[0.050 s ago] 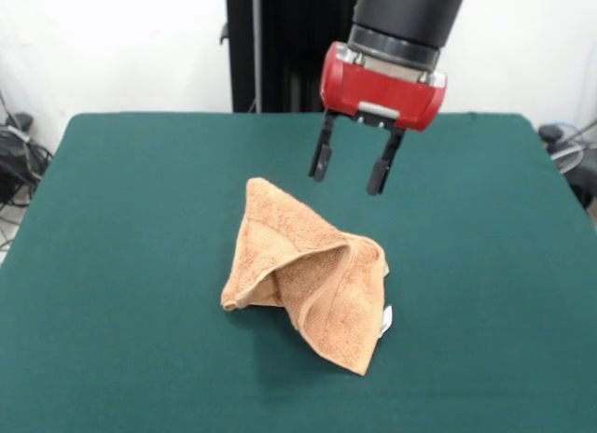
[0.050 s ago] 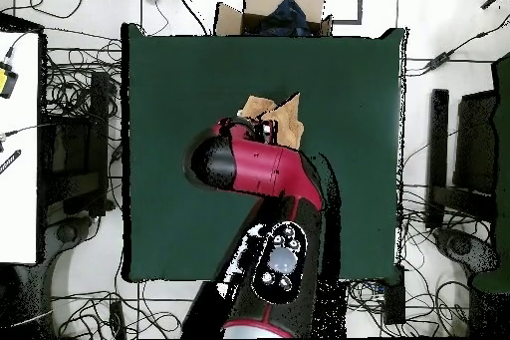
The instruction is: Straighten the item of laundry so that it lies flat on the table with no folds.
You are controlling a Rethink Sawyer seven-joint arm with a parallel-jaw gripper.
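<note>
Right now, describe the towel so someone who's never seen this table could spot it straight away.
Find the dark green table; near its middle, just below the open hand, lies the towel. It is the only thing on the felt: orange-tan terry, crumpled into a peaked heap, a small white tag at one edge.

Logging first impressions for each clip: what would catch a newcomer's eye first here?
The orange-tan hand towel stands out, bunched in a folded, tent-like heap near the middle of the dark green table, a small white tag at its edge. Just above and behind it in the front view hangs the red and black gripper, fingers open and empty, not touching the cloth.
</note>
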